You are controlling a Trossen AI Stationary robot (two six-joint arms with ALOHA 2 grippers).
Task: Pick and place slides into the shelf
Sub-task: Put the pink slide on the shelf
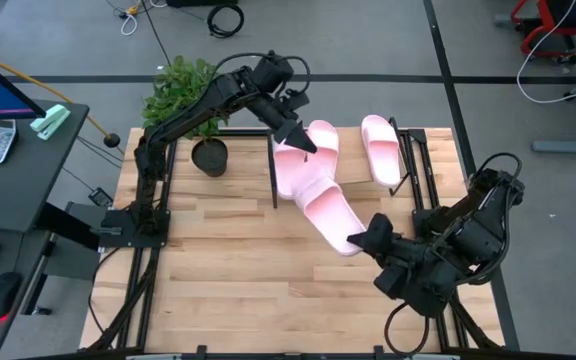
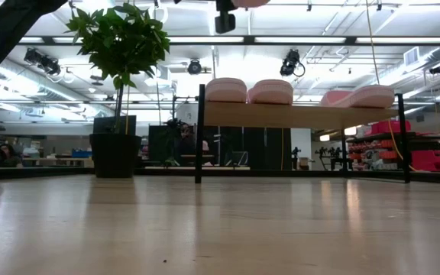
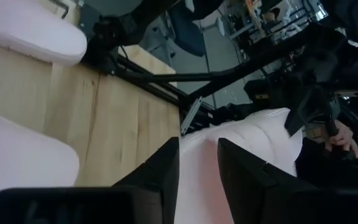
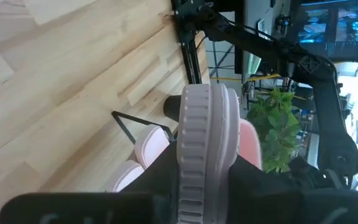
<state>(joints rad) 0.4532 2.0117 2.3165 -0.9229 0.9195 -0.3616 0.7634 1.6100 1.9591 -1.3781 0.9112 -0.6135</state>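
Pinched edge-on between your right gripper's [image 4: 204, 186] fingers, the fourth slide [image 4: 205, 134] fills the right wrist view, its ribbed sole rim standing up between the two dark pads. From above, that slide [image 1: 330, 212] runs diagonally from the right gripper [image 1: 373, 238] up toward the shelf [image 1: 271, 172], and its far end sits under your left gripper [image 1: 303, 143]. In the left wrist view the left fingers [image 3: 166, 174] straddle the pink foam with a narrow gap, part open; whether they press on it you cannot tell.

Judging progress: three slides look placed. Two lie side by side at the shelf's left end [image 1: 308, 160] and one [image 1: 380, 147] rests at its right end, as the low view confirms with three pale shapes on the slanted board. The fourth is not yet seated, so one placement remains, and the free space is the gap between the left pair and the right one.

Around this, a potted plant [image 1: 183, 100] stands just beside the shelf's left end on the wood surface [image 1: 228, 260]. The left arm itself hangs over the left pair, beside the target gap, and the neighbouring slides crowd the slot, so you would likely need to clear that arm first.
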